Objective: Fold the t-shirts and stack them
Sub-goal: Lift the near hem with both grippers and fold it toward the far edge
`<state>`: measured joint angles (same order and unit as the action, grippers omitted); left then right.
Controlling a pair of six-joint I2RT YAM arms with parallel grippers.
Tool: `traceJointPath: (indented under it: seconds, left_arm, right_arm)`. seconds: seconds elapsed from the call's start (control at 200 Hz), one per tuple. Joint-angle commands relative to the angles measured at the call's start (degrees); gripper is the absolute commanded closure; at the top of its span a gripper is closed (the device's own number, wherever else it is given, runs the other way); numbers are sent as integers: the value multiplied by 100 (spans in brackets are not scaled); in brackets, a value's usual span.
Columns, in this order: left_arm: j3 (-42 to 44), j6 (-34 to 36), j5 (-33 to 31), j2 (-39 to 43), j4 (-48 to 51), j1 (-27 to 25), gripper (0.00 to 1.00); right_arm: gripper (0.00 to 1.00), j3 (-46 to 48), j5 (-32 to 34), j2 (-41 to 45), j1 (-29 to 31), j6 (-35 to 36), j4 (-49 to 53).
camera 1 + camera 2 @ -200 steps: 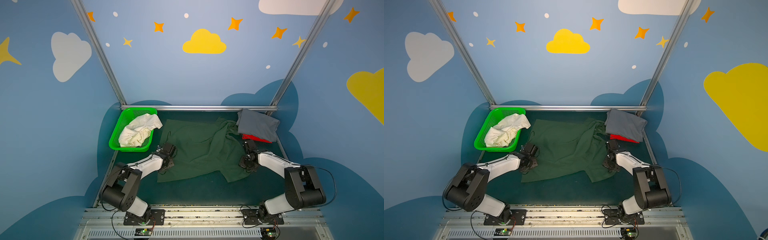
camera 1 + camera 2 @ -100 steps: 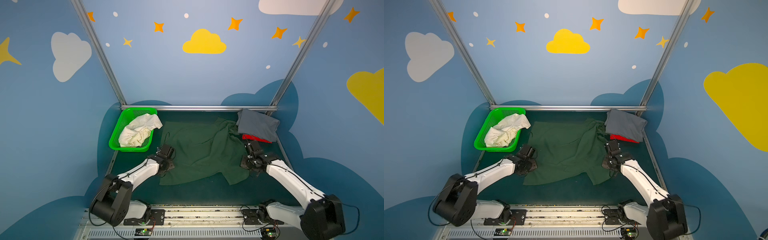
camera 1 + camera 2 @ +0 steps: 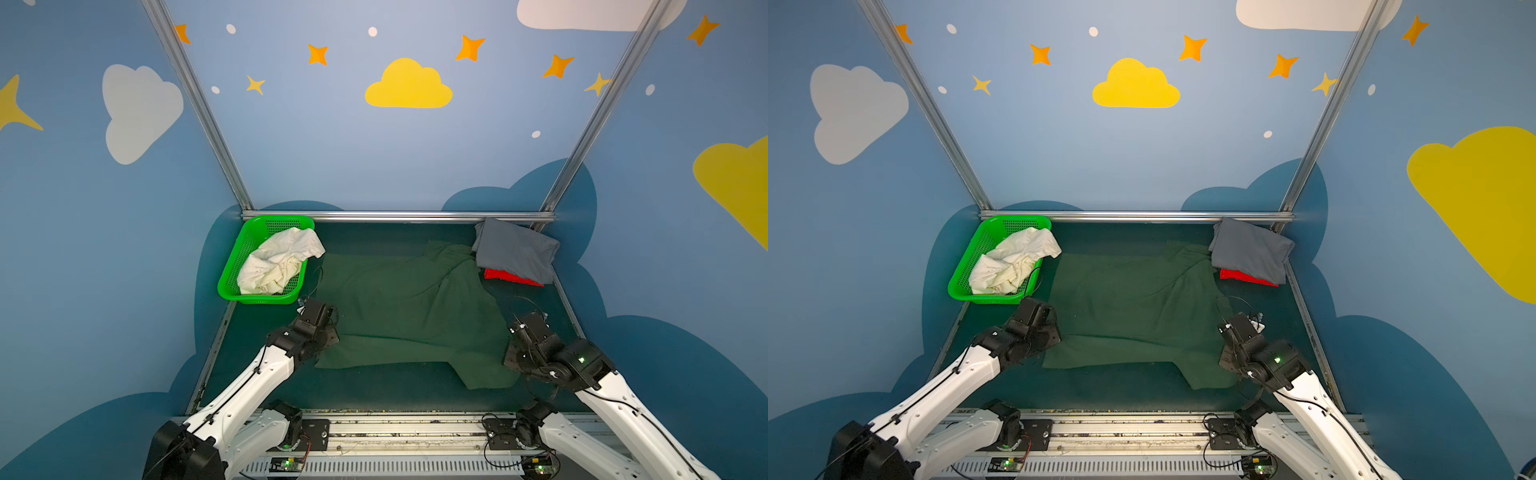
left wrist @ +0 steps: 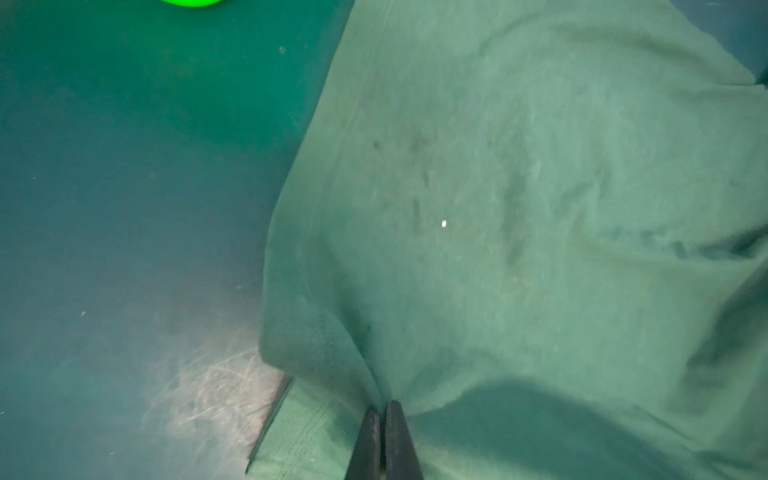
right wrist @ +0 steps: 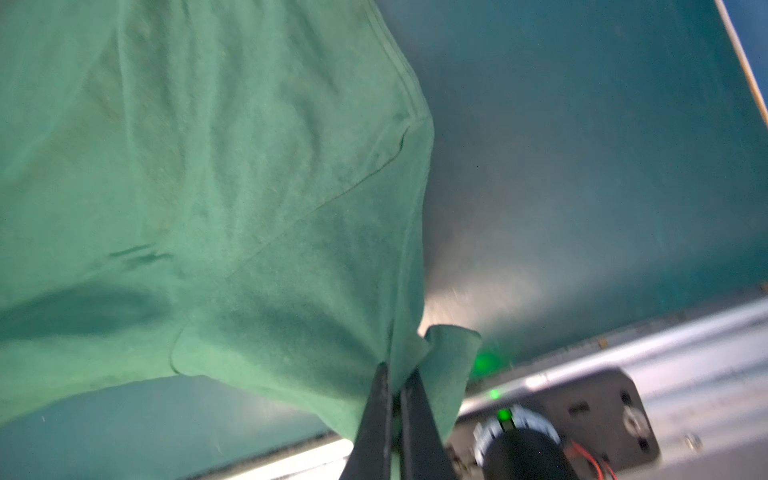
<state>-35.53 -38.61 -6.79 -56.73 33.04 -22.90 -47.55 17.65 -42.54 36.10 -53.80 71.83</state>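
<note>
A large dark green t-shirt (image 3: 407, 307) (image 3: 1133, 307) lies spread across the teal mat in both top views. My left gripper (image 3: 322, 336) (image 4: 384, 404) is shut on a fold of its left near edge. My right gripper (image 3: 517, 353) (image 5: 397, 372) is shut on a bunched corner at its right near side, and the cloth hangs from the jaws above the mat. A folded grey t-shirt (image 3: 515, 249) rests on a red t-shirt (image 3: 511, 277) at the back right. A crumpled cream-white t-shirt (image 3: 278, 262) lies in the basket.
The bright green basket (image 3: 226, 286) stands at the back left, close to the left arm. A metal rail (image 3: 399, 216) bounds the back of the mat (image 3: 374, 395). The arm bases and their rail (image 3: 399, 436) run along the front edge.
Both grippers have moved toward the front edge and slightly outward, staying shut. The green t-shirt's near edge has been dragged forward with them.
</note>
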Motion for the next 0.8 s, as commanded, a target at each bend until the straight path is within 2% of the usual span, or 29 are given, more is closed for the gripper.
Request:
traceJointPath:
  seconds: [0.0,0.045,0.06,0.09,0.105,0.16,0.19,0.215,0.235,0.26,0.3,0.405,0.49,0.541,0.576,0.621,0.721,0.796]
  left_arm:
    - [96,-59,-231,41,116,30,97]
    - [107,-78,-289,-8,120,36,93]
    - [103,-80,-303,-31,127,49,86]
    - [86,-83,-327,-73,131,57,66]
    - [76,-82,-344,-93,141,68,60]
    - [48,-69,-359,-195,90,98,59]
    - [31,-40,-339,-253,24,138,58]
    - [2,-22,-311,-312,-11,166,55]
    - [-30,-16,-279,-367,-37,197,50]
    - [-96,-32,-240,-420,-39,241,45]
    - [-209,-55,-190,-516,-58,280,45]
    - [-487,14,-133,-721,-289,396,41]
    - [-862,169,41,-1048,-489,529,39]
    - [-1140,290,59,-1317,-563,628,32]
    - [-1355,383,63,-1525,-627,701,28]
    - [-1621,493,72,-1837,-749,810,27]
    - [-2281,609,272,-2586,-862,1103,26]
    - [-2827,719,381,-3127,-841,1269,26]
  right_arm:
    - [100,359,116,-225,387,-798,486]
    - [100,489,48,-350,519,-868,333]
    - [100,514,24,-404,544,-869,274]
    - [100,542,6,-503,574,-865,164]
    - [100,549,-2,-546,593,-862,120]
    - [100,522,10,-687,595,-745,-100]
    - [79,454,9,-778,592,-633,-225]
    - [52,386,2,-847,590,-542,-357]
    - [37,325,1,-910,590,-485,-446]
    - [27,238,4,-985,583,-414,-539]
    - [20,61,4,-1108,572,-231,-685]
    - [13,-518,112,-1450,443,337,-1035]
    - [13,-942,-263,-1837,61,1054,-1551]
    - [13,-1157,-488,-2151,-219,1427,-1959]
    - [13,-1316,-702,-2424,-454,1698,-2293]
    - [13,-1570,-959,-2833,-720,2057,-2778]
    - [14,-2219,-1061,-3944,-1089,2736,-3744]
    - [14,-2884,-1112,-4869,-1280,3140,-4103]
